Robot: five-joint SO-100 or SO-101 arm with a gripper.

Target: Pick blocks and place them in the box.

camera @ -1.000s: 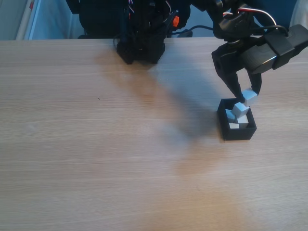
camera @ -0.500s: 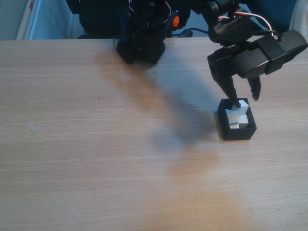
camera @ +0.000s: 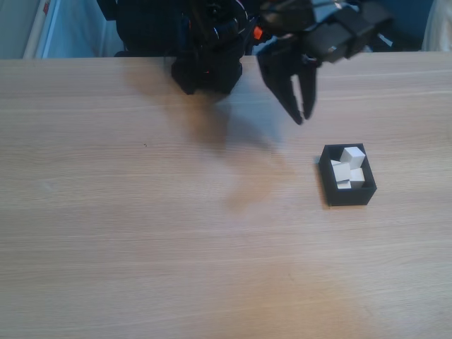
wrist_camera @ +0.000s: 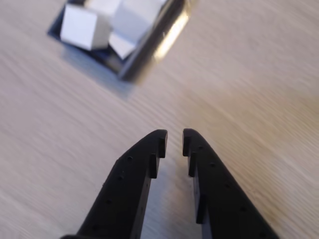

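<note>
The black box (camera: 349,195) sits on the right side of the table in the fixed view, with several off-white blocks (camera: 351,156) piled inside. My gripper (camera: 304,118) hangs above the table to the upper left of the box, well apart from it. Its fingers are almost together and hold nothing. The wrist view has the two black fingers (wrist_camera: 134,174) with a narrow gap over bare wood, gripper (wrist_camera: 172,142) empty. The box (wrist_camera: 149,47) and the blocks (wrist_camera: 82,27) lie blurred at the top left.
The arm's black base (camera: 208,67) stands at the far edge of the light wooden table (camera: 141,233). A blue surface and cables lie behind the table.
A second ago the gripper held a block over the box. It let the block drop in, then swung left and away, its fingers closing.
</note>
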